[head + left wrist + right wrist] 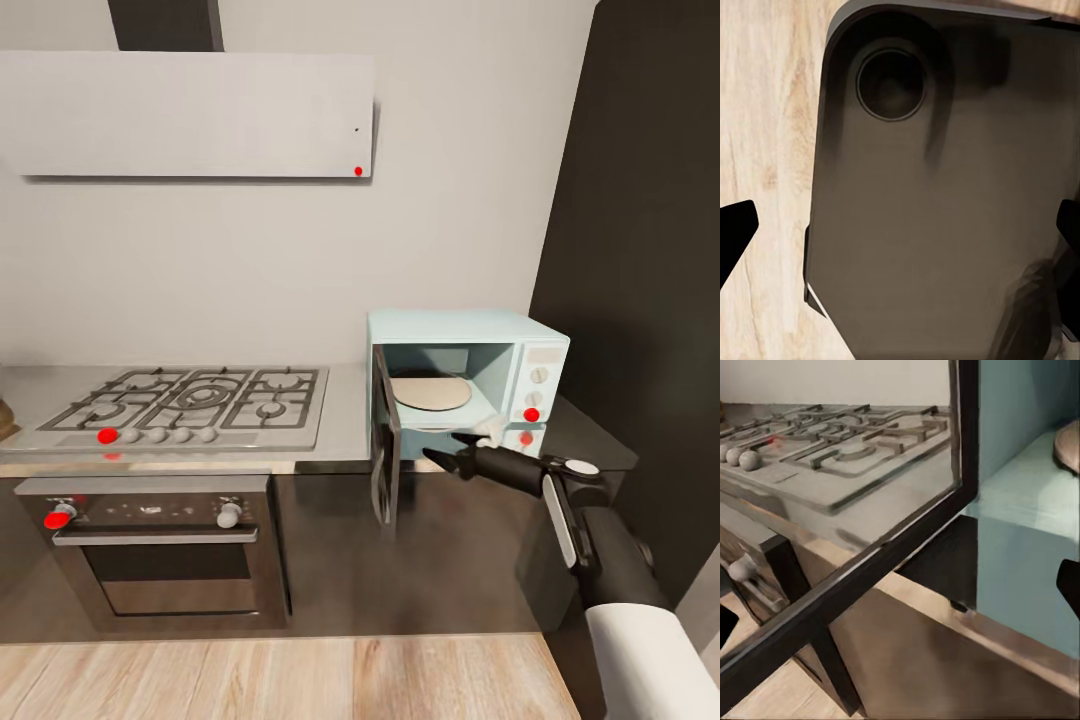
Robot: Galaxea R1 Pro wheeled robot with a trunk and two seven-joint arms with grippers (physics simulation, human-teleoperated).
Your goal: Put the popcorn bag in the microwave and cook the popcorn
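The pale mint-blue microwave (465, 372) stands at the right end of the grey countertop (345, 425). Its dark glass door (385, 455) is swung wide open to the left, and a round turntable plate (430, 392) lies inside. My right gripper (446, 447) hangs open just in front of the cavity's lower edge, holding nothing. The right wrist view looks through the door glass (870, 510) at the grey hob. My left gripper (900, 232) is open over my dark base. A tan-brown sliver (5, 420) at the countertop's far left may be the popcorn bag; the popcorn is hidden.
A grey gas hob (195, 400) fills the countertop left of the microwave, with a built-in oven (160, 545) below and a flat hood (185, 115) above. A tall dark cabinet (640, 250) rises on the right. Wood floor (300, 680) lies in front.
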